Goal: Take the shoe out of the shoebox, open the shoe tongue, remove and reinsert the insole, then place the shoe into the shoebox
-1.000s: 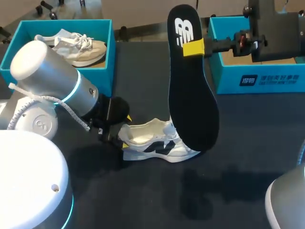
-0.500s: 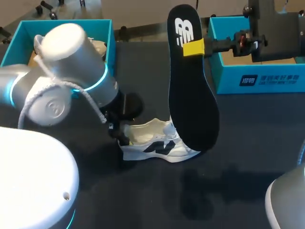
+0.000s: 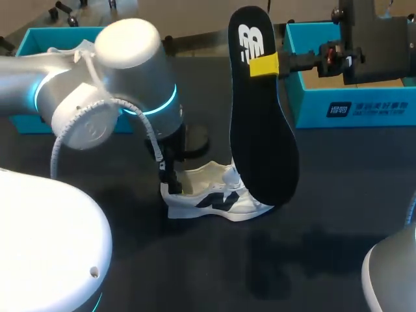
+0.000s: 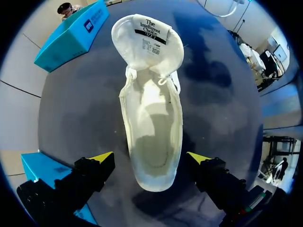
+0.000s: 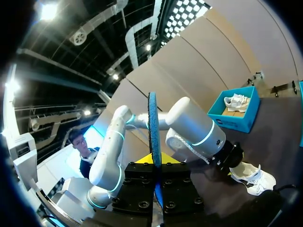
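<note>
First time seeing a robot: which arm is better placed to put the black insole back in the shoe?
Right. The right fingers clamp the insole upright near the shoe. The left fingers sit open either side of the heel, probably just to steady it.

1. The head view looks down from above and behind onto the table (image 3: 338, 195).
2. The left wrist view looks from close by, straight down into the shoe (image 4: 151, 142).
3. The right wrist view faces along the insole (image 5: 153, 127) edge, well back from the table; all three views share the shoe.
</note>
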`<state>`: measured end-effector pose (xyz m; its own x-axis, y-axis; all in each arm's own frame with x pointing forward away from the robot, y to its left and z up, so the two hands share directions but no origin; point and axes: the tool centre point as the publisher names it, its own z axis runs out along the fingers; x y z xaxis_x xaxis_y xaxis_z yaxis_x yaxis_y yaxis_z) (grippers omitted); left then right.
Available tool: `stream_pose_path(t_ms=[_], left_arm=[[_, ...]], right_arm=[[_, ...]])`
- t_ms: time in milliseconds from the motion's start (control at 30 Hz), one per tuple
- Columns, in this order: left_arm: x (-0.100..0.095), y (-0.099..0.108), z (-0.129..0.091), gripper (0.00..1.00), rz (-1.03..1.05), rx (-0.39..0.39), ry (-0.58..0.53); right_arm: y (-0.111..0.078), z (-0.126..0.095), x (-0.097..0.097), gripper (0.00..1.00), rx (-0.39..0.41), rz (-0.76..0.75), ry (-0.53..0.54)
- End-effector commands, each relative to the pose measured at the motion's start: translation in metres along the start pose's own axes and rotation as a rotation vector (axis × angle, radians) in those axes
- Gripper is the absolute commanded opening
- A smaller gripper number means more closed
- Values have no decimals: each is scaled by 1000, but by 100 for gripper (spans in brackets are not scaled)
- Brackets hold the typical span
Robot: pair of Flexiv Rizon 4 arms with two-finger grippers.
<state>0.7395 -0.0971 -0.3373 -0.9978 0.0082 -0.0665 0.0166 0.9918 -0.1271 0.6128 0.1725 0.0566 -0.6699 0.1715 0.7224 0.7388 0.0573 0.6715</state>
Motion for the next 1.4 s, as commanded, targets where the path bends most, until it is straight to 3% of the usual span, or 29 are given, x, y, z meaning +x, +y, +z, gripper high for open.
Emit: stream_pose_path(t_ms=[33,1033,1233,1400], left_arm=[[1,-2,-2,100,6,-37,-10],[0,-2,-2,100,2,-48,-17],[-10,-16,-11,100,4,-17,-43],[-20,-34,-2,100,-10,-39,-100]], right_arm=[[3,5,-1,0,3,3,-1],[3,5,-1,0,3,3,-1],[3,5,-1,0,3,3,-1],[3,5,-1,0,3,3,-1]])
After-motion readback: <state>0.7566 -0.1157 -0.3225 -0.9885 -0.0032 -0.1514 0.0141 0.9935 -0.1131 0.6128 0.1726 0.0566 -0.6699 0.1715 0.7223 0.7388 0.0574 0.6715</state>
